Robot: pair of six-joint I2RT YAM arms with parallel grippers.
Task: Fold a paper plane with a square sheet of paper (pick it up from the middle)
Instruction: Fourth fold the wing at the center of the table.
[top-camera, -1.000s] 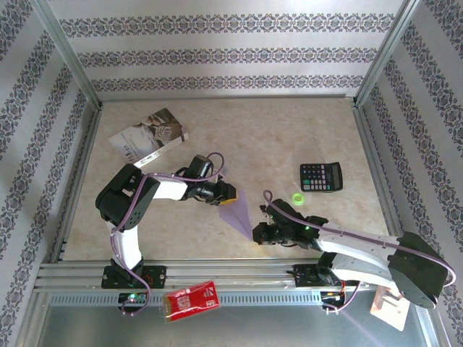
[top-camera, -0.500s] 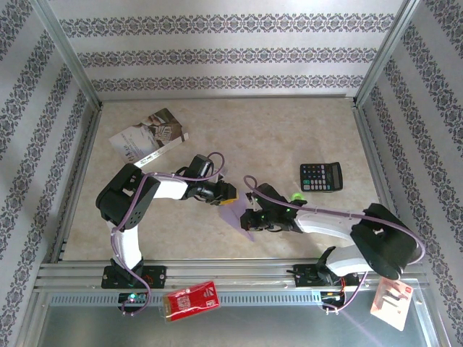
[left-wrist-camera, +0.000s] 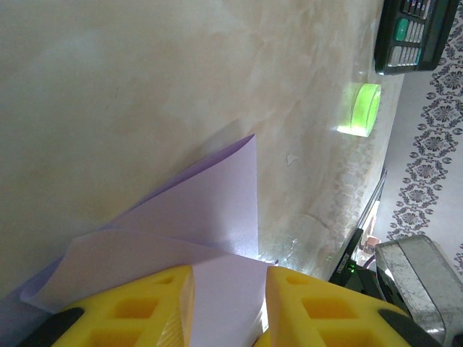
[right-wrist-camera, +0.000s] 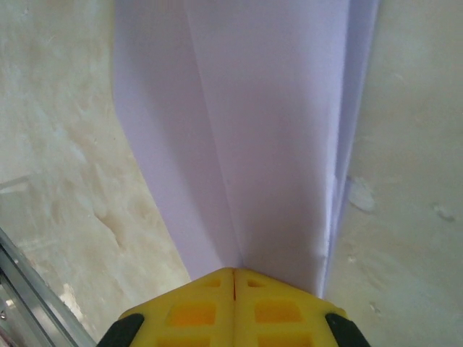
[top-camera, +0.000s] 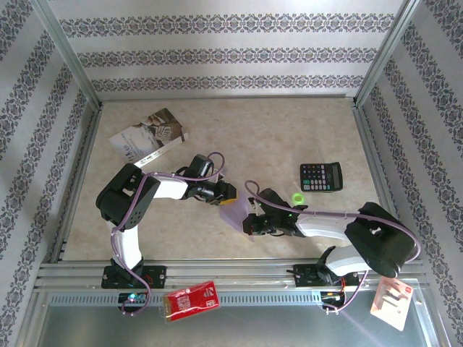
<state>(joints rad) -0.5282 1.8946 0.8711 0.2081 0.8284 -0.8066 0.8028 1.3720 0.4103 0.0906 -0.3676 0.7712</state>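
Observation:
The square sheet of paper (top-camera: pixel 233 212) is pale lilac and folded into a narrow pointed shape, and it lies on the table between the two arms. My left gripper (top-camera: pixel 229 194) rests at its upper end. In the left wrist view the yellow fingers (left-wrist-camera: pixel 145 307) stand apart, open, with the paper (left-wrist-camera: pixel 217 202) lying flat in the gap (left-wrist-camera: pixel 228 278). My right gripper (top-camera: pixel 248 224) sits at the sheet's lower right edge. In the right wrist view its tips (right-wrist-camera: pixel 233 271) are shut together and sit on the folded paper (right-wrist-camera: pixel 275 130), where a crease runs up to them.
A black calculator (top-camera: pixel 321 176) and a small green ring (top-camera: pixel 297 198) lie to the right of the paper. A printed booklet (top-camera: pixel 148 135) lies at the back left. A red packet (top-camera: pixel 191 299) sits on the metal front rail (top-camera: pixel 231 273).
The right arm has swung left and forward, moving its shut gripper from the paper's lower tip up along its right side. The left arm has stayed still.

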